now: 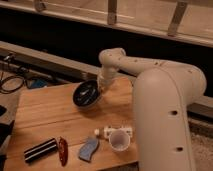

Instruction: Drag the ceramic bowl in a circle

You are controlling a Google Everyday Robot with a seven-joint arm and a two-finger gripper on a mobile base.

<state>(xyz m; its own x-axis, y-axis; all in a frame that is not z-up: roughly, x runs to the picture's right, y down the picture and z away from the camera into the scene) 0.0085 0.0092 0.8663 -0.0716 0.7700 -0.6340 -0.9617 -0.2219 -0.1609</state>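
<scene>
One ceramic bowl [86, 94], round, shallow and glossy black with shiny concentric rings inside, is tipped toward the camera near the far middle of the wooden table [45, 117], whose top is pale, smooth planking. The single gripper [101, 89] comes down at the bowl's right rim, touching or all but touching it; whether the jaws are spread or pinching the rim I cannot tell, since the wrist and the bowl's edge hide them. One cream, smooth-skinned arm [165, 95] curves from the lower right, its thick rounded housing dotted with small dark holes. Along the near edge lie five smaller things, well apart from the bowl: one white mug [119, 141], cylindrical, mouth facing the camera; one small white bottle-like thing [112, 131] lying on its side just behind the mug; one flat blue piece [89, 149], wavy in outline, perhaps a sponge; one slim reddish oblong [62, 150]; and one dark bar with pale stripes [40, 149] at the left. One tangle of black cables [12, 82] lies beyond the table's left end.
</scene>
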